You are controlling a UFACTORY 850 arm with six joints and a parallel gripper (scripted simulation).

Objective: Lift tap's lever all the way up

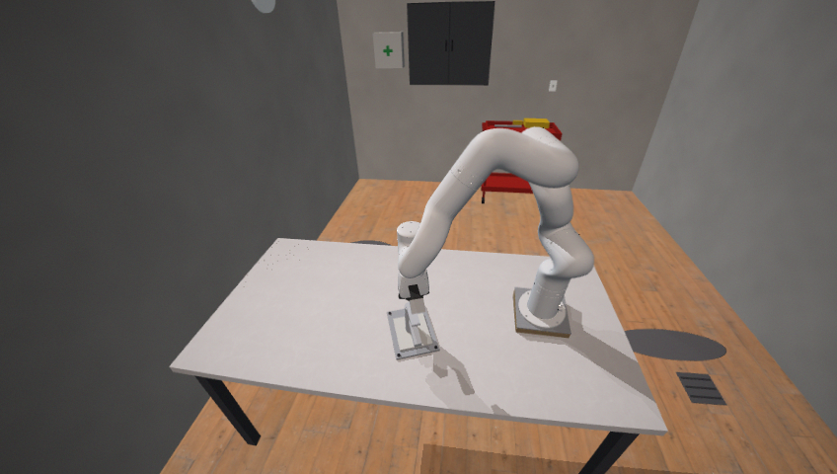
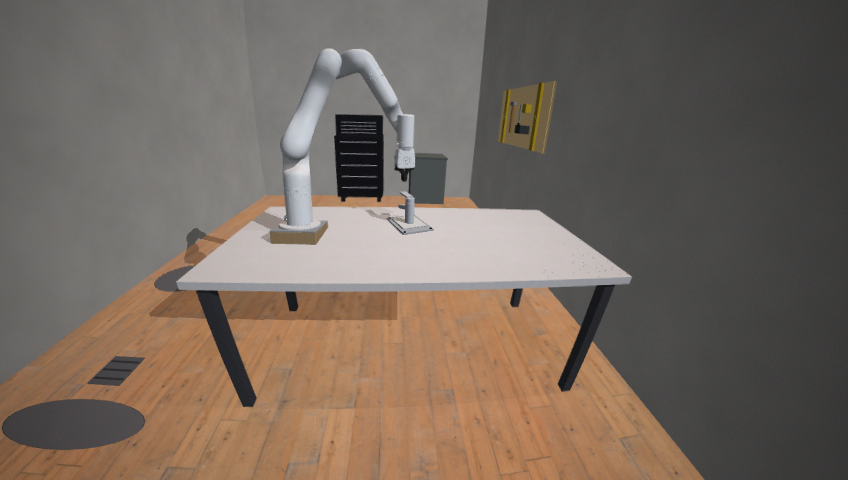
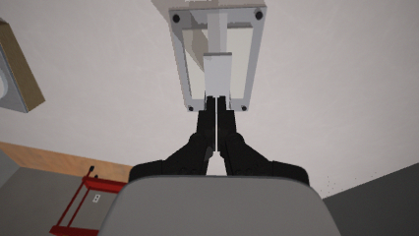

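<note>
The grey tap [image 2: 408, 211] stands upright on a framed metal base plate [image 1: 412, 335] near the middle of the white table. Its flat lever [image 3: 217, 74] lies level on top and also shows in the exterior view [image 2: 407, 194]. My gripper [image 3: 215, 107] points straight down, its black fingers pressed together with nothing between them. It hangs a little above the lever in the exterior view [image 2: 404, 176], with a visible gap. In the wrist view the fingertips sit over the lever's near end. In the top view the gripper [image 1: 415, 295] hides the top of the tap.
The arm's base sits on a wooden block [image 1: 542, 318] on the table, to one side of the tap, and shows at the left edge of the wrist view [image 3: 17, 81]. A red cart [image 1: 509, 153] stands on the floor behind the table.
</note>
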